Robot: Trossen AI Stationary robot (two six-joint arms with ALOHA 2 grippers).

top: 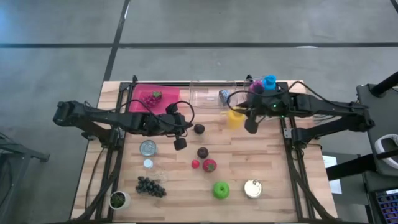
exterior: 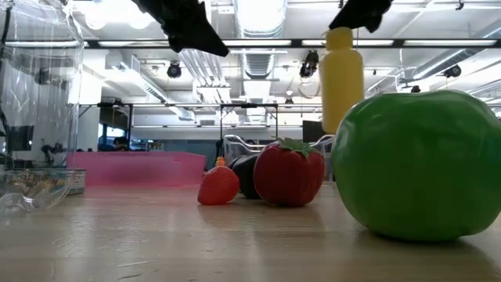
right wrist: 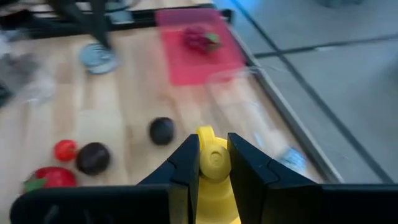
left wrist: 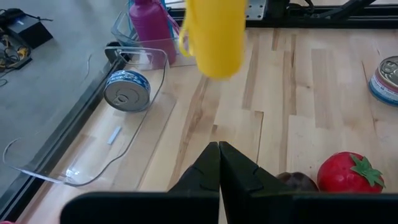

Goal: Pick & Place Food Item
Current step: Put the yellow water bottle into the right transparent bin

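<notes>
Overhead, low and wrist views of a two-arm pick-and-place scene. The right gripper [right wrist: 213,163] is closed narrowly around the cap end of the yellow bottle [top: 234,118], its two fingers [right wrist: 185,163] pressing opposite sides of the neck; a grip at the top lets the body hang below, which is why the low view shows the yellow bottle clear of the table [top: 273,168] and upright rather than standing on it. In the high view it hangs near the table's far edge, just beside the clear tray [top: 208,94], which holds a blue-labelled can [left wrist: 126,91]; a magenta bottle [left wrist: 151,23] and a blue-capped item [top: 269,81] stand close by at the tray's right end. This placement suggests the clear bin holding the magenta bottle is the likely drop-off, though the frames do not settle that. The left gripper [left wrist: 219,163] has its jaws fully together and holds nothing; it hovers over the middle of the table, apparently waiting clear of the working arm. Below and beside it lie the remaining items: a dark round fruit [top: 199,129] and another [top: 203,152], a small red piece [top: 195,163], a strawberry [top: 209,165], a green apple [top: 221,190], a tin [top: 252,188], dark grapes [top: 150,186], and a lidded can [top: 148,147]. A pink bin [top: 157,98] at the far left carries a reddish fruit [top: 153,98]. The carry appears partway done; release requires lowering first.
</notes>
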